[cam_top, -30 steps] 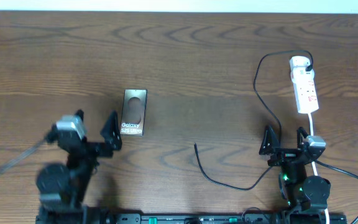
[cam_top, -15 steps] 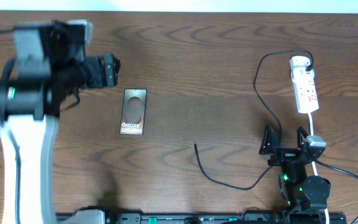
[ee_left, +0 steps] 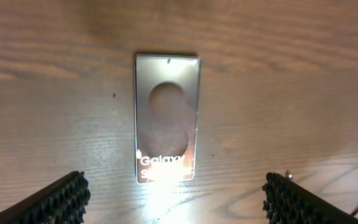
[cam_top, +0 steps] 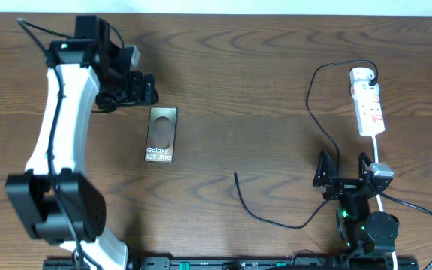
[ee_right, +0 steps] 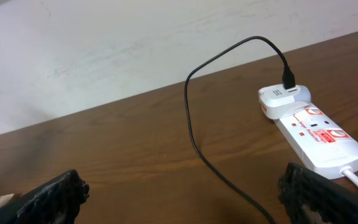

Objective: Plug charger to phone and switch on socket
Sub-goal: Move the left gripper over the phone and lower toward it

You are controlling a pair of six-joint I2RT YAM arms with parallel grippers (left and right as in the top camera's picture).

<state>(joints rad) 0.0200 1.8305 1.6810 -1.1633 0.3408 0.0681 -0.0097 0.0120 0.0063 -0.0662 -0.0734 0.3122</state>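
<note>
The phone (cam_top: pixel 161 135) lies flat on the table left of centre, brownish screen up; it also shows in the left wrist view (ee_left: pixel 166 118). My left gripper (cam_top: pixel 145 89) is open and empty, just beyond the phone's far end, above it (ee_left: pixel 173 199). The charger cable (cam_top: pixel 276 217) is thin and black; it runs from the socket strip's far end to a free tip (cam_top: pixel 235 175) mid-table, and shows in the right wrist view (ee_right: pixel 194 124). The white socket strip (cam_top: pixel 368 105) lies at the far right (ee_right: pixel 316 134). My right gripper (cam_top: pixel 343 169) is open and empty, near the strip's cord (ee_right: pixel 179 199).
The strip's white cord (cam_top: pixel 403 202) runs past the right arm's base (cam_top: pixel 366 225). A pale wall (ee_right: pixel 104 50) stands behind the table's far edge.
My left arm has swung from the front left up to the far left and come over the phone's far end. The right arm, phone and cable have not moved.
</note>
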